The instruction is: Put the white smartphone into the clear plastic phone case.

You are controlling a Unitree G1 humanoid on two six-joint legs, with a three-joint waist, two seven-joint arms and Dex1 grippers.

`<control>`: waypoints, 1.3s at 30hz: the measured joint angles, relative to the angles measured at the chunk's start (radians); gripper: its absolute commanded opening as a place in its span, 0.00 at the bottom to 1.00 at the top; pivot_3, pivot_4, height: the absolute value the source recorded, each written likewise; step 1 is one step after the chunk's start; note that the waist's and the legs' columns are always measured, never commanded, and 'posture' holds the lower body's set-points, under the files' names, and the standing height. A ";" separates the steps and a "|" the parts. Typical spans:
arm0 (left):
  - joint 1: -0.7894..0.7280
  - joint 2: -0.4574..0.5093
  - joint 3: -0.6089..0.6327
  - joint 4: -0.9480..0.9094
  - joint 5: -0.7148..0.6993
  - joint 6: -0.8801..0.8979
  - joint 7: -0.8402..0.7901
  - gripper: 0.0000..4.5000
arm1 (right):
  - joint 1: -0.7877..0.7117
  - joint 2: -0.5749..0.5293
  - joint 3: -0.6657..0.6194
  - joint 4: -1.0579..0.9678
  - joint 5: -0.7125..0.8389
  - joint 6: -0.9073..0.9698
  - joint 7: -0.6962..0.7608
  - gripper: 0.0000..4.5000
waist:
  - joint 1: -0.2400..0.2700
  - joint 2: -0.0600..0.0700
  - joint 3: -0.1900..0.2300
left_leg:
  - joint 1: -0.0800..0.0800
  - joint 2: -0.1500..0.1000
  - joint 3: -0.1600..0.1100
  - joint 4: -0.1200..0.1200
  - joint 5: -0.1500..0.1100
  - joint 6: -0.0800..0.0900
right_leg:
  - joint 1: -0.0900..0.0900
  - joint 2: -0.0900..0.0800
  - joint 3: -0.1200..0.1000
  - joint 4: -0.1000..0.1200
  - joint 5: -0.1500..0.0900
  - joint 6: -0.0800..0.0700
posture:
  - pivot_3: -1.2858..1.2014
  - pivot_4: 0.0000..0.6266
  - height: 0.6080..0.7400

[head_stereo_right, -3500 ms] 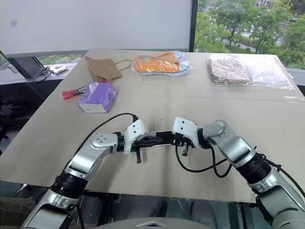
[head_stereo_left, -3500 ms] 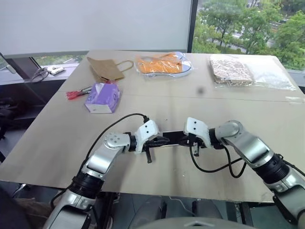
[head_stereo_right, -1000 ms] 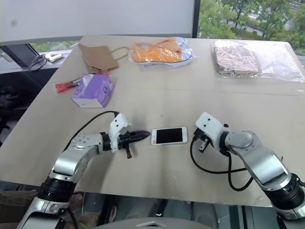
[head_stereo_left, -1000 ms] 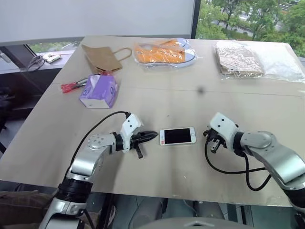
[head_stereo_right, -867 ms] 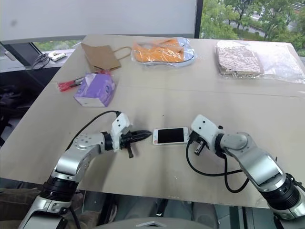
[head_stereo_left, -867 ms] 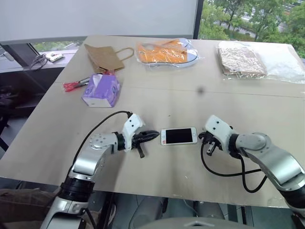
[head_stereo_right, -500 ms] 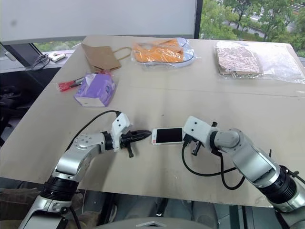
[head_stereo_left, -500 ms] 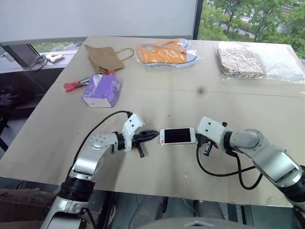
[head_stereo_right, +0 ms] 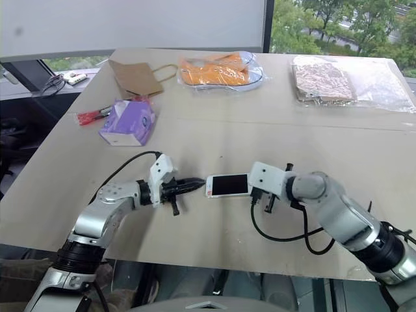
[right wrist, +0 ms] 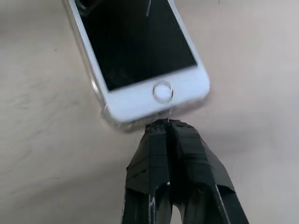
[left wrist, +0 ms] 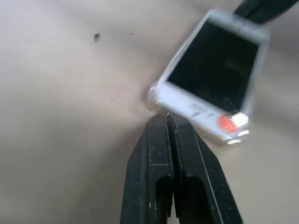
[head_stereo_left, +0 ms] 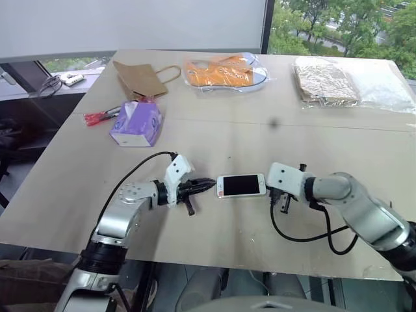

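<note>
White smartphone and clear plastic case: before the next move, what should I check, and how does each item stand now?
1. White smartphone lying flat, screen up on the table: ok.
2. Clear plastic phone case rim around the phone's home-button end: ok.
3. Phone fully seated all round: cannot tell.
4. Left gripper shut, tips at one end: ok.
5. Right gripper shut, tips at the other end: ok.

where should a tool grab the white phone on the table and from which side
Grip the white smartphone across its two long edges near the middle, coming from above. It lies flat, screen up, inside the clear plastic phone case, so only those thin sides offer purchase. The shut left tool and right tool already sit at its short ends.
</note>
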 measured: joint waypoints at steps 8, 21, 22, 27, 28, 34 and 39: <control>-0.056 0.024 -0.047 -0.054 -0.104 0.114 -0.114 0.02 | 0.065 0.027 -0.192 -0.031 0.087 0.065 -0.016 0.00 | -0.008 0.000 0.000 | 0.000 0.000 0.000 0.000 0.000 0.000 | 0.001 0.000 0.000 0.000 0.000 0.000 | 0.52 0.24 1.00; -0.100 -0.045 -0.155 0.030 0.053 0.017 -0.039 0.02 | 0.080 0.230 -0.208 0.060 0.193 -0.012 -0.065 0.00 | -0.010 0.000 0.000 | 0.002 0.000 0.000 0.002 0.000 0.000 | 0.001 0.000 0.000 0.002 0.000 0.000 | 0.52 0.24 1.00; -0.100 -0.045 -0.155 0.030 0.054 0.016 -0.037 0.02 | 0.078 0.224 -0.193 0.078 0.183 -0.019 -0.064 0.00 | -0.011 0.000 0.000 | 0.002 0.000 0.000 0.002 0.000 0.000 | 0.001 0.000 0.000 0.002 0.000 0.000 | 0.52 0.24 1.00; -0.087 -0.041 -0.156 0.019 0.067 0.014 -0.023 0.02 | 0.053 0.196 -0.136 0.135 0.145 -0.092 -0.053 0.00 | -0.012 0.000 -0.001 | 0.006 0.000 0.000 0.002 0.000 0.000 | 0.005 0.000 0.000 0.002 0.000 0.000 | 0.52 0.24 1.00; -0.080 -0.040 -0.156 0.012 0.069 0.013 -0.017 0.02 | 0.051 0.188 -0.124 0.144 0.138 -0.102 -0.049 0.00 | -0.012 0.000 -0.002 | 0.007 0.000 0.000 0.002 0.000 0.000 | 0.006 0.000 0.000 0.002 0.000 0.000 | 0.52 0.24 1.00; -0.055 -0.038 -0.157 -0.010 0.076 0.017 0.007 0.02 | 0.001 0.153 -0.066 0.165 0.126 -0.067 -0.011 0.00 | -0.010 0.000 -0.011 | 0.009 0.000 0.000 0.002 0.000 0.000 | 0.008 0.001 0.000 0.002 0.000 0.000 | 0.52 0.24 1.00; -0.040 -0.038 -0.157 -0.015 0.081 0.020 0.020 0.02 | -0.063 0.169 -0.053 0.217 0.152 0.024 0.025 0.00 | -0.010 -0.004 -0.022 | 0.013 0.000 0.000 0.001 0.000 0.000 | 0.012 0.001 0.001 0.001 0.000 0.000 | 0.52 0.24 1.00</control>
